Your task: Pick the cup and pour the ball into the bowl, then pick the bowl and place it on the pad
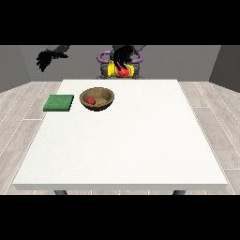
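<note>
Table (140, 154) bare across near half. Bowl (97, 99) upright toward far left, red ball (91, 101) inside. Green pad (59, 103) just beside bowl's left, apart. Above far edge, hand at view's right (121, 58) raised, curled round yellow-and-red cup (123, 71). Hand at view's left (45, 58) lifted off-table, fingers hanging relaxed, holding nothing.

Large white counter (126, 145) on dark legs, over pale grey wood-plank floor (21, 122); plain grey walls (187, 61) behind, evenly lit
</note>
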